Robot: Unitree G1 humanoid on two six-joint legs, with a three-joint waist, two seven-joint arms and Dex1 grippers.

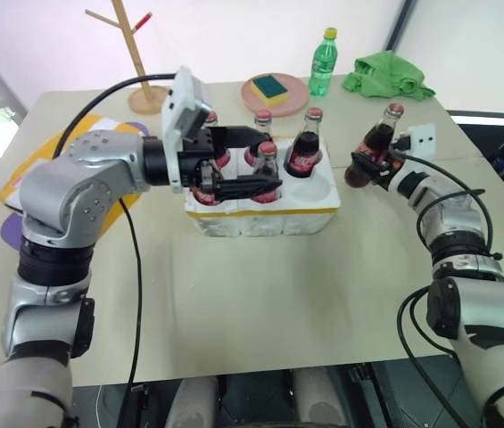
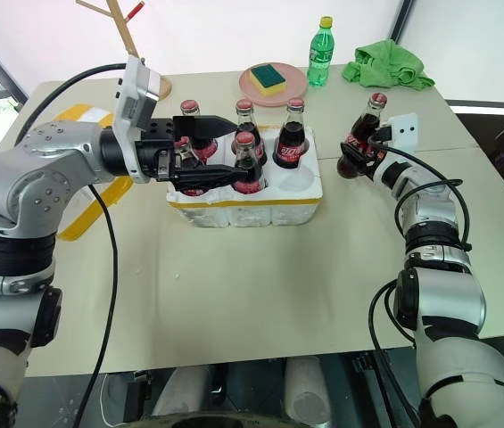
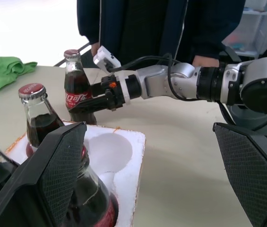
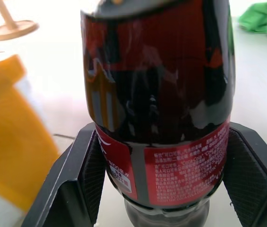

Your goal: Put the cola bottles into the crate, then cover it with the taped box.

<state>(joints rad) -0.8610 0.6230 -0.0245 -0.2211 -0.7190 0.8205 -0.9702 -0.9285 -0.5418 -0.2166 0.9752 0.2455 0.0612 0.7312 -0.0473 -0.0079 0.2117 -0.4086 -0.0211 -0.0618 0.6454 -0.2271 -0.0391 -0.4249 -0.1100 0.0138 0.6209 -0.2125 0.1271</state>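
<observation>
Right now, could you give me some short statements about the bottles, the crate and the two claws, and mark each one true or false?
1. The right claw is shut on a cola bottle beside the crate. True.
2. The left claw grips a bottle too. False: it hangs open over the bottles in the crate.
3. Every well of the crate holds a bottle. False: the empty well nearest the right claw is free.
4. A green plastic bottle stands behind the crate, near a pink plate with a sponge. True.
5. The green cloth lies inside the crate. False: it lies on the table, far behind.
</observation>
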